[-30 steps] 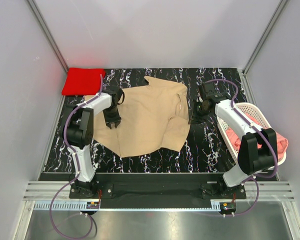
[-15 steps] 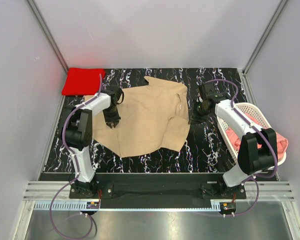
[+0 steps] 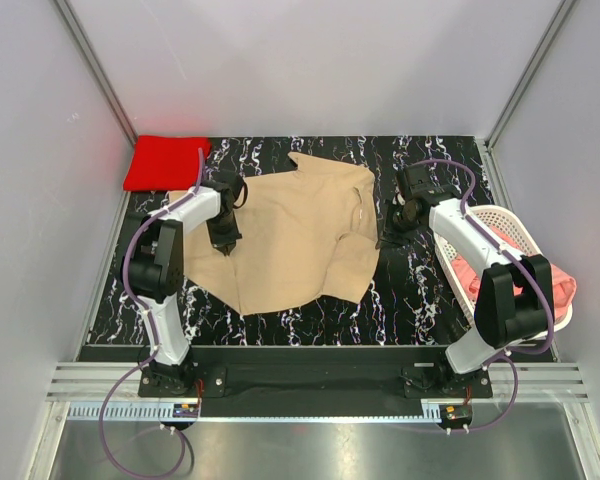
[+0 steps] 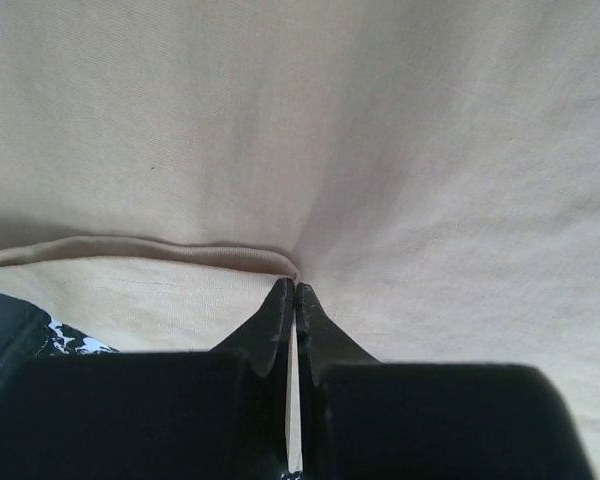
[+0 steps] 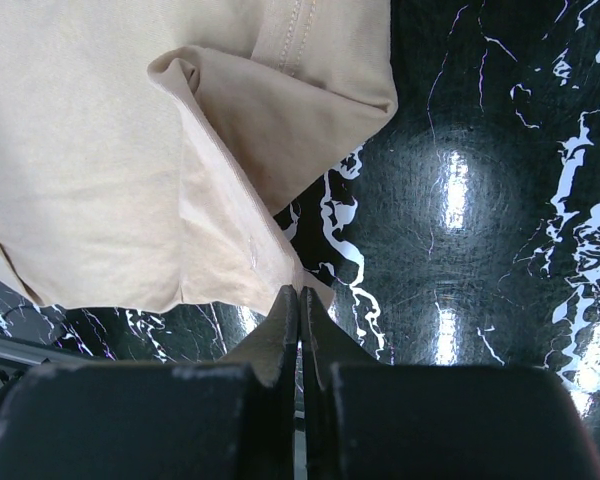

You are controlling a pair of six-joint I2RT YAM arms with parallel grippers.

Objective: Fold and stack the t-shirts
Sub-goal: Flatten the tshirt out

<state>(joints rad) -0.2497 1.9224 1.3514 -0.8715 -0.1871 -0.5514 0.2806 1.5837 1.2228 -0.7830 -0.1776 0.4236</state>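
**Pink tee in basket, tan tee on bench**

At frame right, the white plastic lattice basket (image 3: 500,215) holds a crumpled salmon-pink t-shirt (image 3: 466,274). The tan cloth t-shirt (image 3: 300,235) lies mid-frame on the bench (image 3: 410,290). The left hand (image 3: 226,245) is clenched on its fold, and the right hand (image 3: 388,240) is clenched at its right edge. The folded bright red t-shirt (image 3: 165,162) lies upper left.

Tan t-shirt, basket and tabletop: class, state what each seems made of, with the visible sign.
Tan t-shirt: soft matte cloth, probably cotton; it creases and has a stitched hem. Basket: likely white plastic; rigid lattice wall. Tabletop: glossy black marble-look with white veins; it mirrors lamps, stone or print unclear.
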